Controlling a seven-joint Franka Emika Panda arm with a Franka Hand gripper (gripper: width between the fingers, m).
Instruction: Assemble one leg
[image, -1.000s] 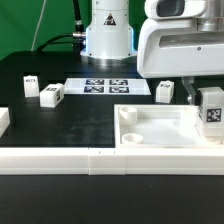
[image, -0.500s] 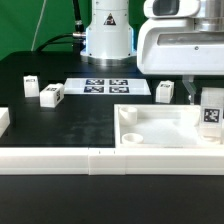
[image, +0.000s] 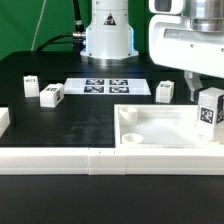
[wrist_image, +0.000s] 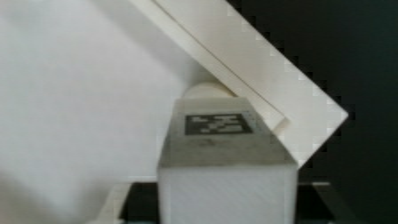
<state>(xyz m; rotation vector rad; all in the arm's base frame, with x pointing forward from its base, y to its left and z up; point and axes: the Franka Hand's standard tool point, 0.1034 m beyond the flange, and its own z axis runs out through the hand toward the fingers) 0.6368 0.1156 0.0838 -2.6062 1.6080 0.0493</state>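
Observation:
My gripper is shut on a leg, a stubby white block with a marker tag on its side. I hold it upright over the near right corner of the large white tray-like part. In the wrist view the leg fills the lower middle between my dark fingers, and its tip sits near the tray's corner rim. Three more legs lie on the black table: one behind the tray, two at the exterior view's left.
The marker board lies at the back centre before the robot base. A long white rail runs along the front edge. A white piece sits at the exterior view's far left.
My gripper and the held leg have turned in place over the tray's corner.

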